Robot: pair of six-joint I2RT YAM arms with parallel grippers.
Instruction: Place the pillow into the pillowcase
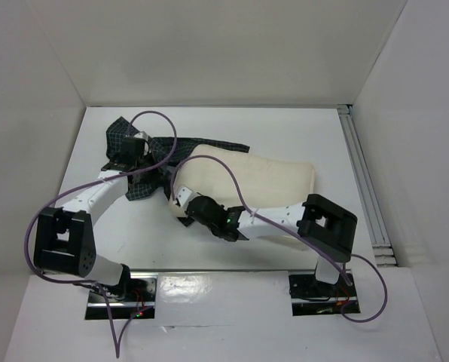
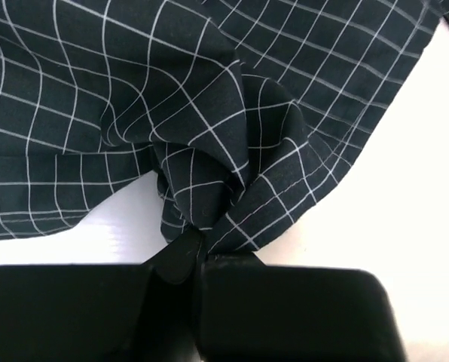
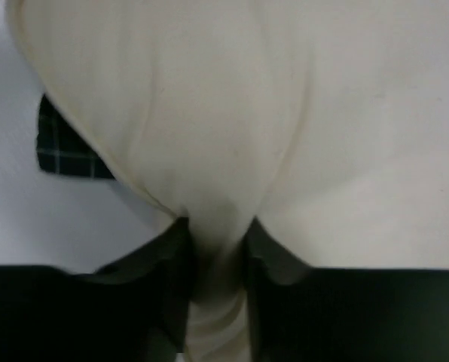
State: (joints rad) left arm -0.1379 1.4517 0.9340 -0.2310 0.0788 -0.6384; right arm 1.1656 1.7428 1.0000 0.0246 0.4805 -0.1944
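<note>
- The pillowcase (image 1: 202, 145) lies crumpled toward the far left corner of the white worktop (image 1: 285, 124), with 1 strip of it running right along the far edge of the pillow (image 1: 266, 181).
- The pillow lies flat across the middle of the worktop, its long side running left to right. It is outside the pillowcase, and its left end is on top of part of the checked cloth.
- The left gripper (image 2: 198, 243) is clenched on the pillowcase (image 2: 209, 113). A gathered bunch of the checked fabric is pinched between its 2 fingers, and folds fan out from that point.
- The right gripper (image 3: 213, 234) is at the pillow's near left corner, grasping the pillow (image 3: 300, 113). A fold of cream fabric is squeezed between its 2 fingers.
- In the right wrist view, a small patch of the pillowcase (image 3: 62, 147) shows past the pillow's left edge.
</note>
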